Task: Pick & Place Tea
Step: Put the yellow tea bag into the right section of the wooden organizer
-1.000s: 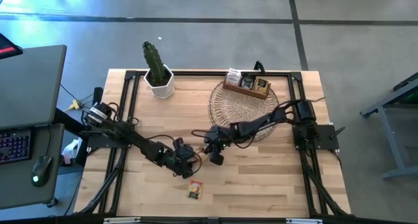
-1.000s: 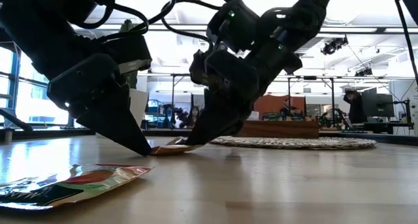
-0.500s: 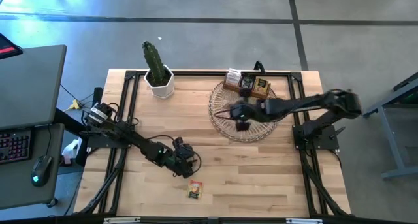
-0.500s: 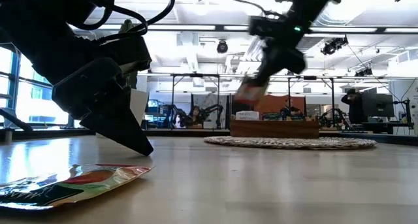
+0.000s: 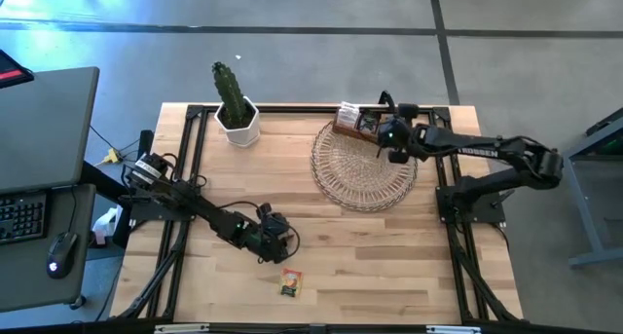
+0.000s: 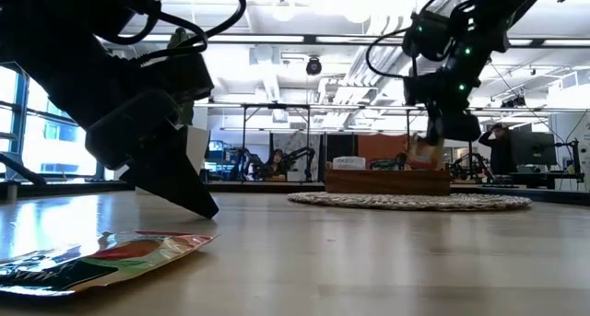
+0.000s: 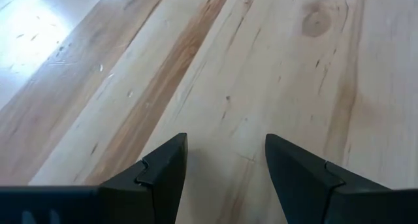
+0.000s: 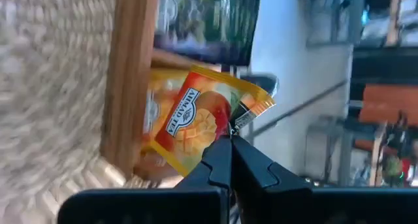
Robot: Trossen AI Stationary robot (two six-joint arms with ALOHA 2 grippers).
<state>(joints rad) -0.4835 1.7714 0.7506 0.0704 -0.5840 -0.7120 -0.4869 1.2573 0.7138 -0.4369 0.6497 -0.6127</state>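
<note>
Since a second ago, right tool (image 5: 391,139) has carried a sachet (image 8: 206,121) from mid-counter to above the box (image 5: 368,126), fingers pinching one corner. Such a thin grip could let it twist and land on the mat (image 5: 362,165). Left tool (image 7: 222,168) rests spread, far from the box. One sachet (image 5: 290,281) lies loose; one box, one mat.

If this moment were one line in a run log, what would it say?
right tool: shut on sachet, over box | left tool: open, low over table | spare sachet near front edge
</note>
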